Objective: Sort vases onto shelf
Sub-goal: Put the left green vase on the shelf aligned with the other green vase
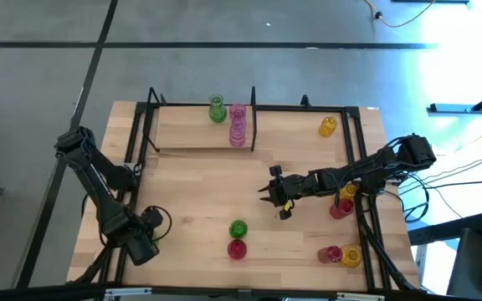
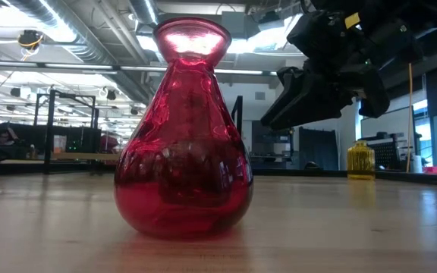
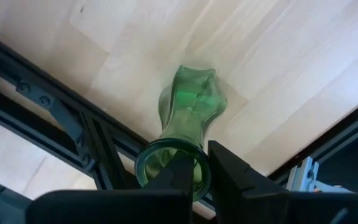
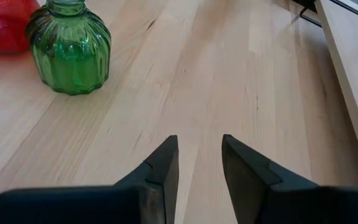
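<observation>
My left gripper [image 1: 145, 240] is at the table's near left corner, shut on a green vase [image 3: 188, 109]; the gripper hides this vase in the high view. My right gripper [image 1: 273, 197] is open and empty above the table's middle, and also shows in the low view [image 2: 309, 91]. Ahead of it, a ribbed green vase [image 4: 70, 53] and a red vase [image 4: 2, 25] stand on their bases on the table. The shelf [image 1: 199, 134] at the far side bears a green vase [image 1: 217, 109] and pink vases [image 1: 238, 127] beside its black divider [image 1: 253, 117]. My left gripper holds the green vase by the rim of its mouth [image 3: 199, 180], one finger inside the mouth and one outside. The fingers come from above, pointing almost straight down. The vase's body points away from the fingers toward the table top; whether its base rests there I cannot tell.
A yellow vase [image 1: 328, 126] stands at the far right. Red [image 1: 340, 209], yellow [image 1: 347, 191], pink [image 1: 331, 253] and yellow [image 1: 351, 256] vases stand along the right edge. Black frame rods [image 3: 73, 124] run close by the left gripper. The red vase [image 2: 182, 136] fills the low view.
</observation>
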